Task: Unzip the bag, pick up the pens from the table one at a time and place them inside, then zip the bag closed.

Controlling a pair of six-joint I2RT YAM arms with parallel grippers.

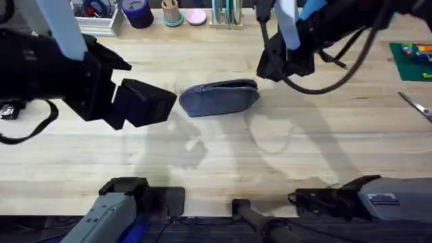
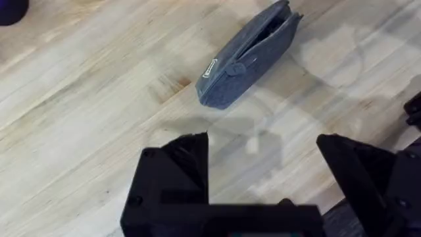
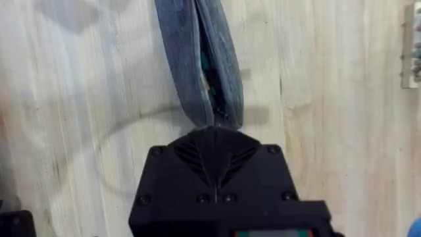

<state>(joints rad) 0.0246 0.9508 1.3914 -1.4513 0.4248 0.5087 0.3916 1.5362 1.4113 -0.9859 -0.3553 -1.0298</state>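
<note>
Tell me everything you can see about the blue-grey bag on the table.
The bag is an oblong pouch of blue-grey fabric with rounded ends. It lies on the pale wooden table, near its middle. Its zipper is partly open, showing a dark gap. The right gripper is shut at one end of it. The left gripper hangs open, apart from it.

Bag (image 1: 220, 98) mid-table (image 1: 202, 162) — left gripper (image 1: 152, 102) just beside, right gripper (image 1: 273, 67) at opposite end.

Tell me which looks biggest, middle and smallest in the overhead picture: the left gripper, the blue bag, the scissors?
1. Left gripper: looks biggest, but it sits nearer the camera, so that may fool you.
2. Bag: middle, lying on the table.
3. Scissors: smallest, partly cut off at the edge.
</note>
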